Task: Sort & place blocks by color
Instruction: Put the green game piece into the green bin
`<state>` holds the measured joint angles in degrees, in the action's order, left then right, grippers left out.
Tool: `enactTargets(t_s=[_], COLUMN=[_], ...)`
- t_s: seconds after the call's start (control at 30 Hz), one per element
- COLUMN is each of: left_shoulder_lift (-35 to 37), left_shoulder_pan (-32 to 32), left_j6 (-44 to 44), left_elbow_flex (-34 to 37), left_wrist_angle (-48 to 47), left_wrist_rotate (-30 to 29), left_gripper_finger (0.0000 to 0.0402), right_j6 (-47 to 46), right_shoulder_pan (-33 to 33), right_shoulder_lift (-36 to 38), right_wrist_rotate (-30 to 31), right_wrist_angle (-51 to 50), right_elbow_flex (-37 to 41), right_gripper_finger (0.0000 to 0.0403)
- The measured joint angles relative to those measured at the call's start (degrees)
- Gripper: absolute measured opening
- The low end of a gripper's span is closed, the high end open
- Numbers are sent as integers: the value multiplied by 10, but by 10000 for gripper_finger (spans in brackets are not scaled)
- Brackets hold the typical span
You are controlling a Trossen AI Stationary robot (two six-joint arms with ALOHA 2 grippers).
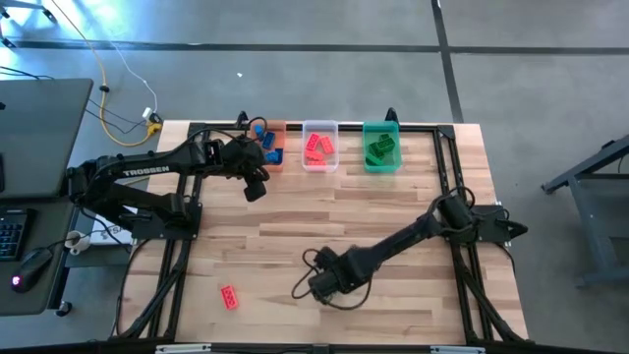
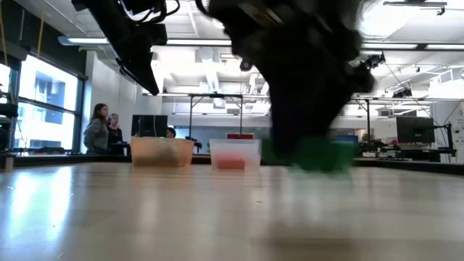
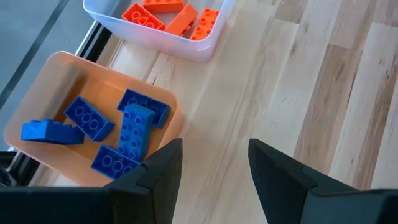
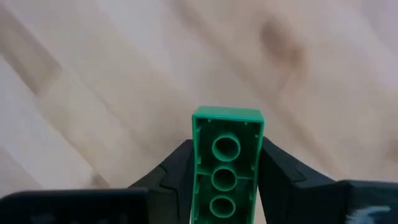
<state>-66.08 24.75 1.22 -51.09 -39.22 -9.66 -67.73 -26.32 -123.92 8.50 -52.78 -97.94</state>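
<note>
Right claw clenched on green block near table's front edge, long axis along fingers; green bin far off at back edge; left claw released by orange bin

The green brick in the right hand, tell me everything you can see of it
The green brick is a small block of glossy plastic, seen in the right wrist view from its hollow underside: three round tubes in a row inside a thin rectangular rim. It sits lengthwise between the two dark fingers of the right hand, which press on its long sides. One short end juts past the fingertips over the wooden table. Its studded side cannot be seen.
</note>
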Motion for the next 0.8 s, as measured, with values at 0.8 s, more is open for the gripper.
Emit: enactTargets(t_s=[0.8], left_shoulder_lift=[0], left_shoulder_pan=[-7], left_j6=[-6], left_elbow_flex=[0], left_wrist_angle=[-40], left_wrist_rotate=[5], left_gripper_finger=[170], right_j6=[214], right_shoulder_pan=[191], right_shoulder_lift=[4], right_wrist_rotate=[319], right_wrist_angle=[-373], right_elbow_flex=[-156], right_gripper_finger=[109])
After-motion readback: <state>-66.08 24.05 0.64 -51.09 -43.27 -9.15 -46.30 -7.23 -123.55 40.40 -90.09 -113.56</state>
